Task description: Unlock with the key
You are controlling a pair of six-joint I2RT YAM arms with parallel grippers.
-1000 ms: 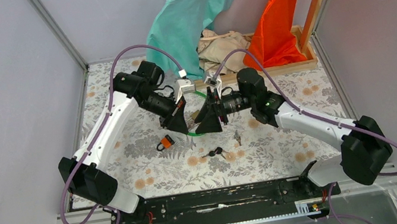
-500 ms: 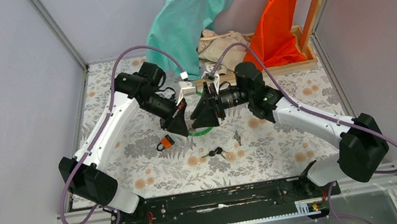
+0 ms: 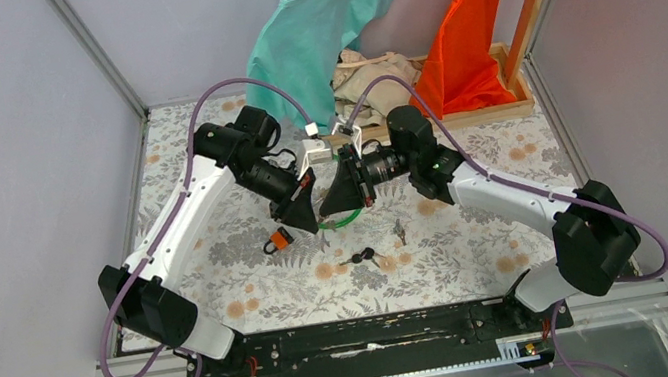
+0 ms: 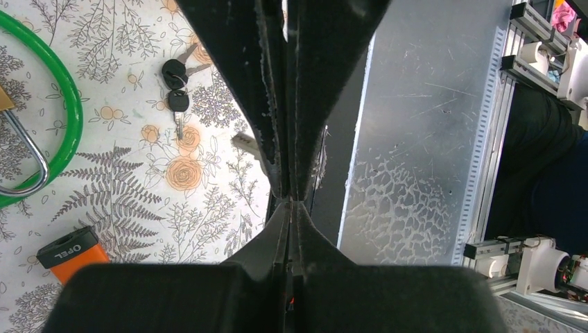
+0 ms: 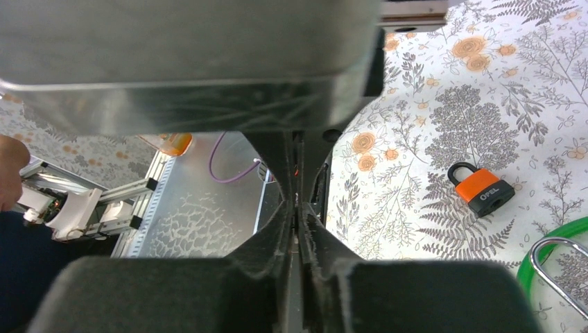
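Note:
My left gripper (image 3: 313, 214) and right gripper (image 3: 325, 205) meet tip to tip above the middle of the table, both shut. In the left wrist view the left gripper (image 4: 291, 205) is pressed tight, and a small silver key (image 4: 244, 143) sticks out sideways beside the meeting fingers. I cannot tell whether the right gripper (image 5: 299, 208) also pinches the key. Below and left of the grippers, an orange padlock (image 3: 279, 240) (image 4: 73, 253) (image 5: 480, 189) lies on the floral table with its shackle closed.
A green cable lock (image 3: 347, 218) (image 4: 66, 104) (image 5: 548, 250) with a silver shackle lies under the grippers. Black-headed keys (image 3: 361, 257) (image 4: 177, 80) and another small key (image 3: 400, 232) lie nearer the front. Teal and orange garments hang at the back by a wooden frame (image 3: 499, 107).
The right gripper barely moved and closed from wide open to shut at its tips. The left gripper stayed shut and barely moved.

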